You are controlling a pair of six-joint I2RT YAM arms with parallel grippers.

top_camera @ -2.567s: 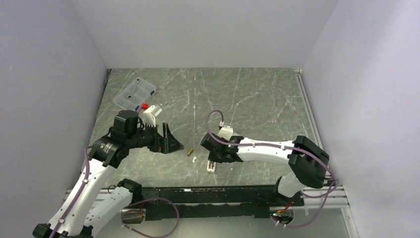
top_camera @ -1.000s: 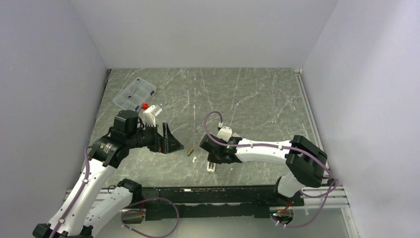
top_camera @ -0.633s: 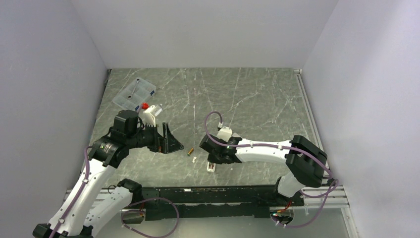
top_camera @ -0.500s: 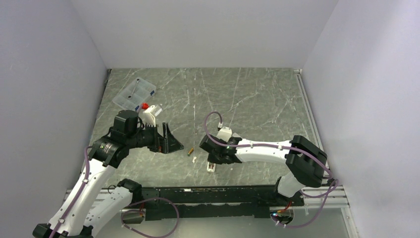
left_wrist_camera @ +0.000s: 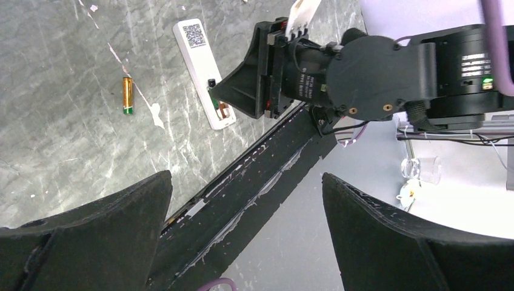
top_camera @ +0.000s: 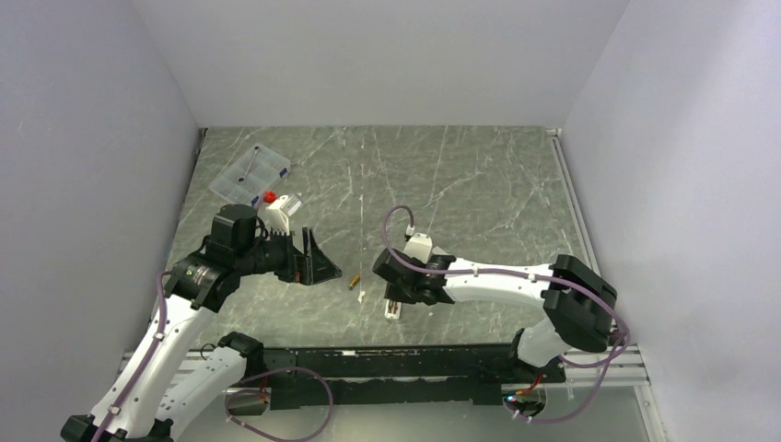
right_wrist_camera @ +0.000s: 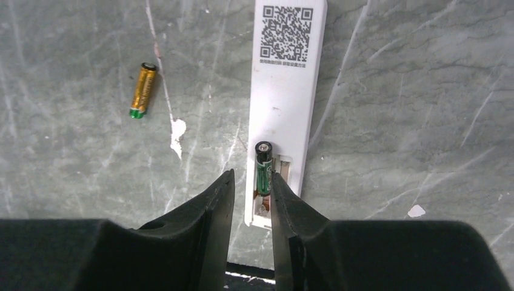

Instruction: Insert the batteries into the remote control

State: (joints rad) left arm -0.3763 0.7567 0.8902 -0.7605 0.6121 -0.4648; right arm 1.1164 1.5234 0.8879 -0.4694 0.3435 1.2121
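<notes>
Right gripper [right_wrist_camera: 251, 176]: jaws parted, set wider than the dark green cylindrical battery with the pale tip [right_wrist_camera: 263, 167] that lies between them. A gap shows on the left side of the cell, so it is not clamped.

Left gripper [left_wrist_camera: 245, 177]: jaws fully apart, holding nothing. In the top view it hangs left of centre, away from the work.

Location of parts, right wrist view:
- The slim white rectangular remote control [right_wrist_camera: 285, 91] lies face down at the centre of the frame, with its QR label at the top and its open battery bay at the lower end.
- The green cell lies over the left slot of that bay, pale tip toward the top of the frame. It is not seated: its lower end shows between the fingers, short of the spring.
- The copper-orange cylindrical battery [right_wrist_camera: 143, 90] lies on the grey marbled table [right_wrist_camera: 394, 121] in the upper left of the frame, well apart from the remote.

Step in hand: placement of the first cell. By judgement, the task is about half complete.

Next move:
1. Close the right gripper on the green cell again and press it down into the left slot.
2. Open the gripper, carry it to the orange cell and set the jaws across the cell's width.
3. Grip the cell and turn it to suit the empty right slot.
</notes>
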